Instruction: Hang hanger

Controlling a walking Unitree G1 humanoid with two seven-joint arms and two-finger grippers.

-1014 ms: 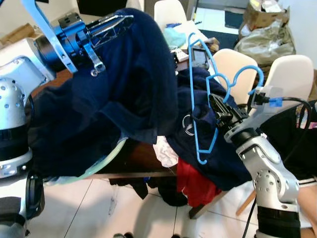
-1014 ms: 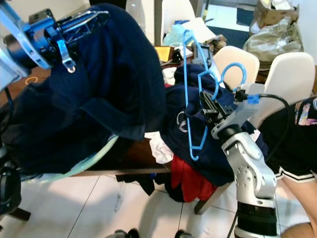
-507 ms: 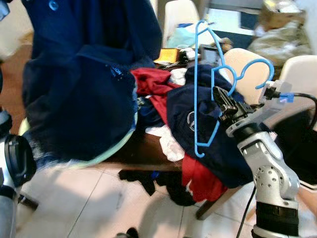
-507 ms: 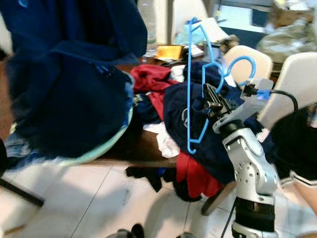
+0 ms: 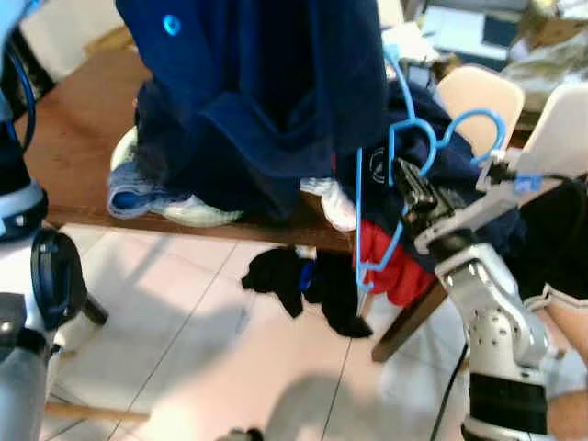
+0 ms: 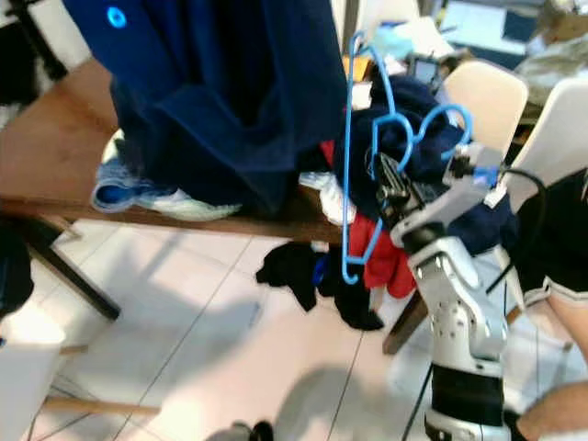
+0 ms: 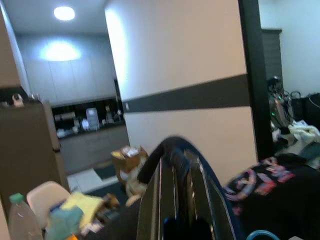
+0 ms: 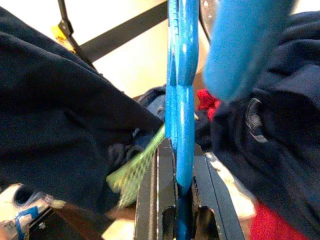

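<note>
The right gripper [image 5: 415,188] holds the blue hanger [image 6: 354,175] upright at the right end of the brown table [image 5: 78,152], beside a heap of clothes. Its jaws are pinching the hanger's thin bar, which the right wrist view shows running straight up between the two black fingers [image 8: 162,197]. The hanger's hook curls above the gripper, toward a cream chair [image 5: 478,92], and its long triangular frame hangs down past the table edge, in front of a red garment [image 5: 390,271] spilling over the side.

A large navy garment [image 5: 266,83] hangs from above, in the air in front of the table, left of the hanger; its lower folds hang free in front of a pale green and white bundle [image 5: 175,204]. The left wrist view shows the left gripper [image 7: 175,170] raised high, its jaws pressed together on the navy cloth, with a white wall behind. Dark clothing [image 6: 308,271] hangs below the table edge over the tiled floor [image 5: 230,358]
</note>
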